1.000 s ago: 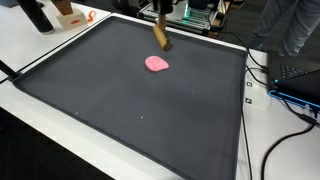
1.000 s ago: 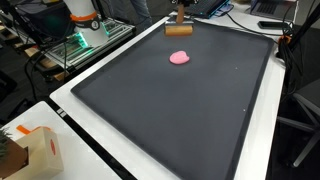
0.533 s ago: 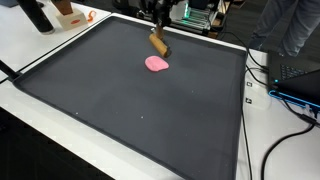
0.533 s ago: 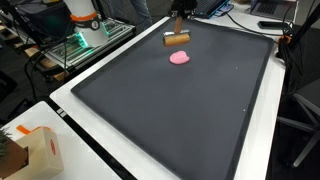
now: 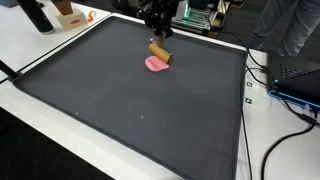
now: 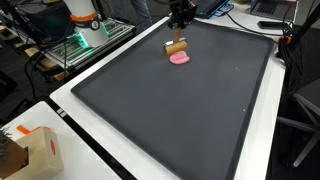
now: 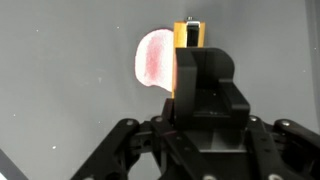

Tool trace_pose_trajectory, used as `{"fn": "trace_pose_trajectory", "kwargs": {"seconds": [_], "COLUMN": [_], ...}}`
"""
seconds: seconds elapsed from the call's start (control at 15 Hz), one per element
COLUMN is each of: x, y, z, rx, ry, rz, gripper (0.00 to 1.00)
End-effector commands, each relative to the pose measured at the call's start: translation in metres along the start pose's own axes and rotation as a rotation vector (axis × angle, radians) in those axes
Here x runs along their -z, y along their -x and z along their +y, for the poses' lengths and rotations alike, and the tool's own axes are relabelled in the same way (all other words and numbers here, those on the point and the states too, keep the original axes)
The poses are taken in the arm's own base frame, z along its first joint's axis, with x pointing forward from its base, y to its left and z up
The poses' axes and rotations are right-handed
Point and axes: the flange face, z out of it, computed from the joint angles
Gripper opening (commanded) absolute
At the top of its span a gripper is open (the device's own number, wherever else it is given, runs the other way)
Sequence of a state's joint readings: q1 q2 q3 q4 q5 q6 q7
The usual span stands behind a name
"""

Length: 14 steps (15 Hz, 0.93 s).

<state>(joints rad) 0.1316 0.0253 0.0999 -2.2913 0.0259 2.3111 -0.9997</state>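
A black gripper (image 5: 158, 36) is shut on a brown wooden roller (image 5: 159, 50) and holds it just above a flat pink piece (image 5: 154, 65) lying on the black mat (image 5: 130, 110). Both exterior views show the roller (image 6: 177, 47) hanging over the far side of the pink piece (image 6: 181, 59). In the wrist view the roller (image 7: 187, 34) sticks out beyond the black fingers (image 7: 205, 85), edge on. The pink piece (image 7: 155, 58) lies right beside it on the left. Whether roller and pink piece touch I cannot tell.
The white table frames the mat (image 6: 150, 100). An orange-and-white box (image 6: 35, 150) stands on the white table at one corner. Cables and a laptop (image 5: 295, 80) lie beside the mat. Equipment with green lights (image 6: 85, 35) stands behind it.
The gripper has carried the brown roller down; it now hangs right over the pink piece. The pink piece has not moved.
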Motion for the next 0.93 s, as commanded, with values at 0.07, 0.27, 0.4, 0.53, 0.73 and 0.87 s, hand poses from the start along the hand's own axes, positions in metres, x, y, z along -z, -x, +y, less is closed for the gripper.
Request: {"fn": "trace_pose_trajectory", "kwargs": {"seconds": [0.07,0.27,0.4,0.53,0.73,0.87], "x": [-0.017,-0.024,-0.026,-0.028,-0.034,-0.038], "y": [0.004,0.004,0.004,0.003,0.003,0.003], "z": [-0.003,0.0,0.002,0.003,0.006,0.006], "rx": [0.082,0.087,0.085,0.088,0.082,0.083], "ry": [0.001,-0.002,0.0,0.008,0.02,0.025], "rz": [-0.002,-0.007,-0.005,-0.003,0.004,0.002], "gripper": [0.24,0.24,0.24,0.24,0.24,0.24]}}
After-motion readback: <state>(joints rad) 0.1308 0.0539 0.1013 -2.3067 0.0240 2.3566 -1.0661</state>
